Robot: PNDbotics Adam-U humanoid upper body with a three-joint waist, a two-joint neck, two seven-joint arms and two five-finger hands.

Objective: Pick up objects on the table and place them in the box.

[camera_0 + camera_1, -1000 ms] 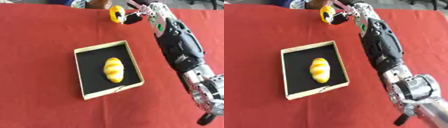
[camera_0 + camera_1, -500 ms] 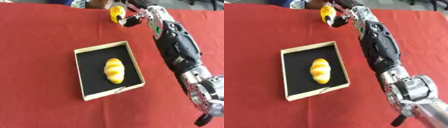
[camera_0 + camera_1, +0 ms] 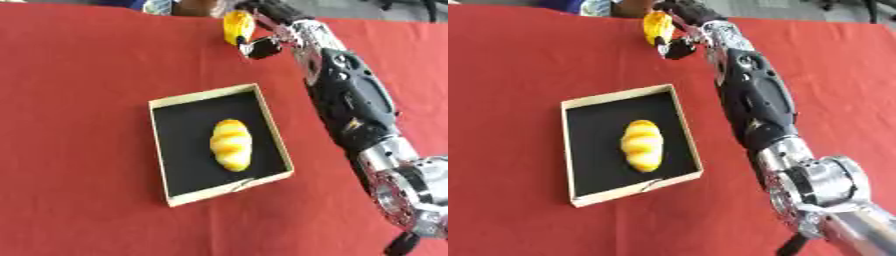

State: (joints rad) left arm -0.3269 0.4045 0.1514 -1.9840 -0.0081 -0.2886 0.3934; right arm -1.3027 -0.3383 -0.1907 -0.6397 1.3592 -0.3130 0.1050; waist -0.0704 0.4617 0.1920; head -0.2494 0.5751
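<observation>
near table's far edge: right hand (image 3: pixel 262 37) w/ fingers open around yellow object (image 3: pixel 236 26); bread (image 3: pixel 231 144) already in box (image 3: pixel 273 131). step: pick-up; next, carry obj. over box, release.

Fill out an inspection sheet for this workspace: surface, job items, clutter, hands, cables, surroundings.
Surface: red tablecloth covering the whole table.
Job items: shallow box with a pale rim and black lining, mid-table; a yellow croissant-shaped piece lies inside it. A yellow object is at the far edge, at the right hand.
Clutter: nothing seen.
Hands: right hand is stretched to the far edge, its fingers round the yellow object. Left hand not in view.
Cables: nothing seen.
Surroundings: grey floor beyond the table; something blue and brown at the far edge, too unclear to identify.
</observation>
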